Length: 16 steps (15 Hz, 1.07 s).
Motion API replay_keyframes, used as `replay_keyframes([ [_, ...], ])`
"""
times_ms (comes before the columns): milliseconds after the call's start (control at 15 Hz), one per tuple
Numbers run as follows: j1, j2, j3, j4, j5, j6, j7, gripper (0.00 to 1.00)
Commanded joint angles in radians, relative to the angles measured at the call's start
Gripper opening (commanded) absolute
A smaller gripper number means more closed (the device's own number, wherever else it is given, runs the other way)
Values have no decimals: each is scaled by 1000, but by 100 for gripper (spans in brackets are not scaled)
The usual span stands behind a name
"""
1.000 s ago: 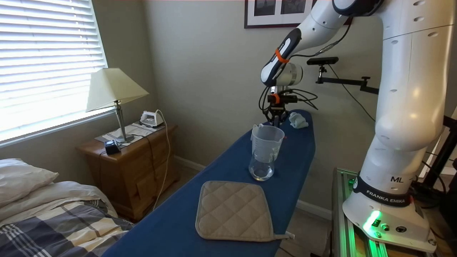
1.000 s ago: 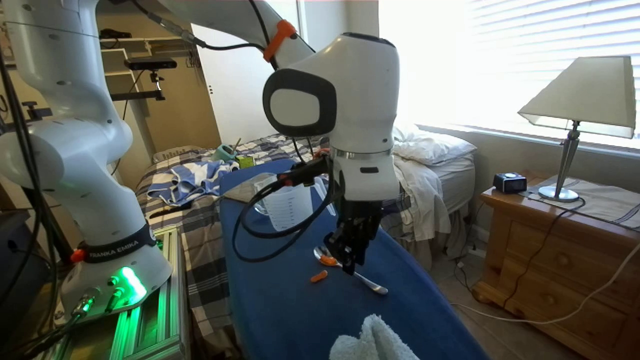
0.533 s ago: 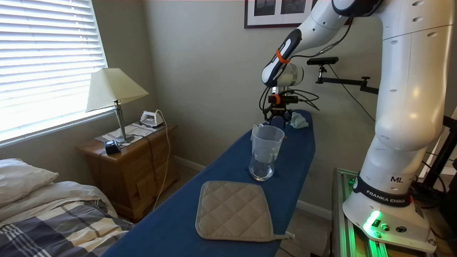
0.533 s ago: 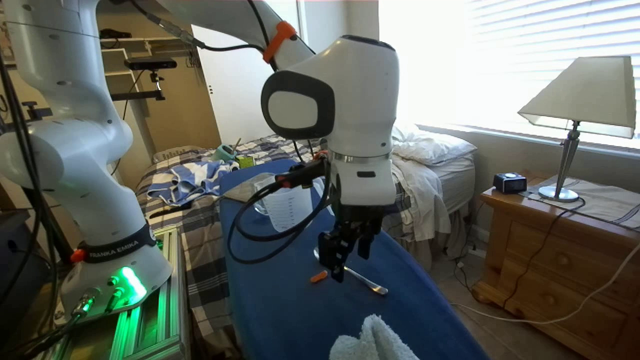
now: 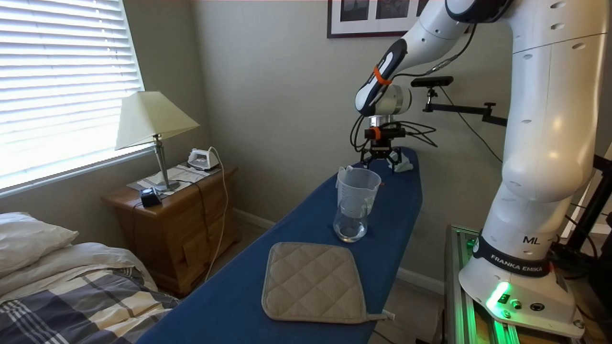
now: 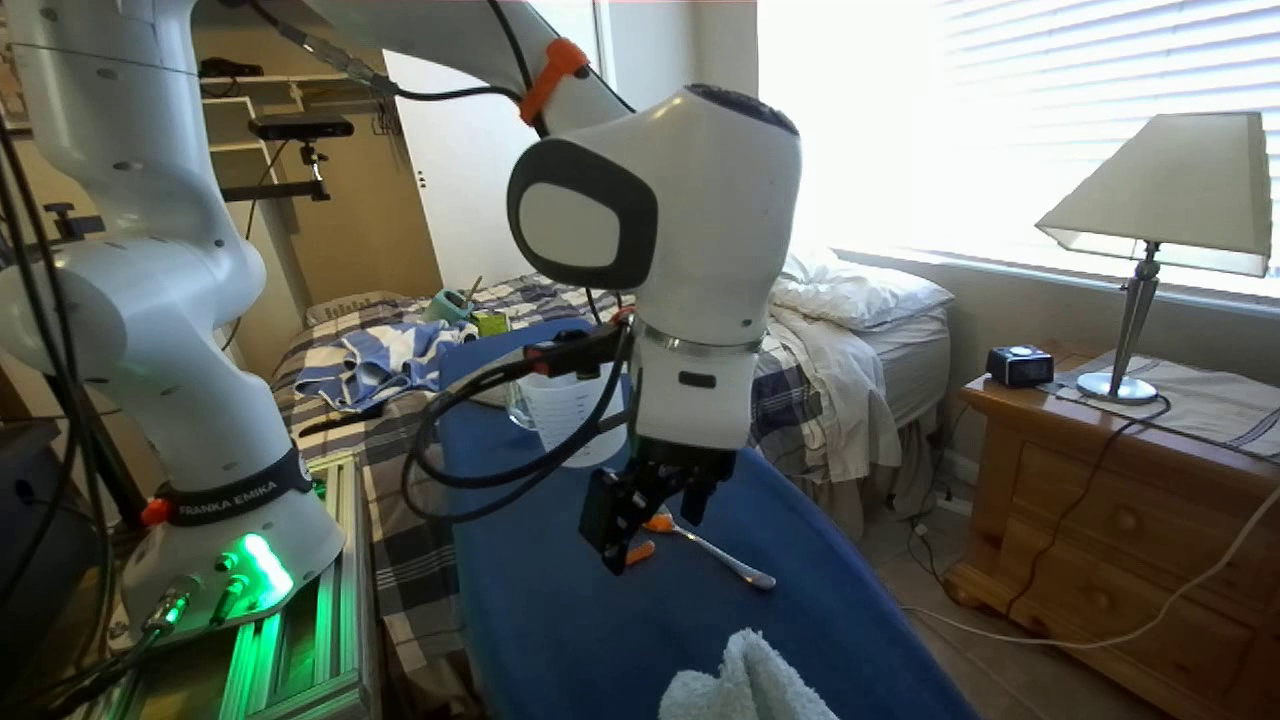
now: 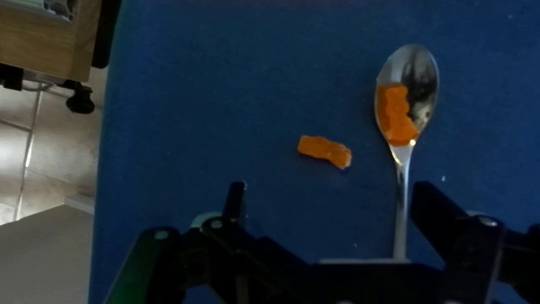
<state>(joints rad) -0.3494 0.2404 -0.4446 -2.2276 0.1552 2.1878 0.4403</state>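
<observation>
The jaws of a white robot arm hang parted above a blue-covered ironing board, their two fingers well apart along the bottom of the wrist view. A metal spoon lies right of center in that view, its bowl at the upper right and its handle running down just beside the finger at the right of the frame. An orange gummy candy rests in the bowl; a loose orange candy lies on the ironing board near mid-frame, left of the spoon. A rumpled white towel sits at the bottom of an exterior view. Right of center in an exterior view, a translucent measuring jug stands behind a clear glass vessel, with a quilted beige pot holder flat below them, at lower center.
</observation>
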Motion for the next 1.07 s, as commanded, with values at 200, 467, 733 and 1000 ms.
replay_keyframes([
  [200, -29, 24, 10, -5, 24, -61, -19, 91],
  [467, -32, 41, 13, -7, 36, -56, -25, 83],
  [733, -32, 46, 15, -5, 46, -55, -26, 79],
  [1000, -31, 45, 17, -4, 52, -53, -27, 60],
])
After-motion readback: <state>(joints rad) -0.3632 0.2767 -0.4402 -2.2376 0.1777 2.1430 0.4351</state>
